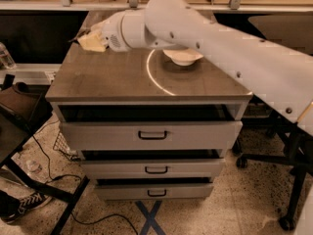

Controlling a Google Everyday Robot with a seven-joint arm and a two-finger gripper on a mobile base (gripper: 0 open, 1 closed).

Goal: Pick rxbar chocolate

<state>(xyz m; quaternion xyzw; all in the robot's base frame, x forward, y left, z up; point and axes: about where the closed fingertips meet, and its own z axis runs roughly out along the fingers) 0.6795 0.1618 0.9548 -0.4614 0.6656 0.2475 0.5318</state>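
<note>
Camera view: tool (90,39) over the table's (98,82) 10 o'clock corner; clenched or not, I cannot tell. The rxbar (78,34) is perhaps the dark sliver at its 9 o'clock.

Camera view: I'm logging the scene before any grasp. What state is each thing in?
Gripper: at the far left corner of the cabinet top.
Bowl: upright on the cabinet top, partly hidden by the arm.
Drawers: all three shut.
Rxbar chocolate: not visible.
</note>
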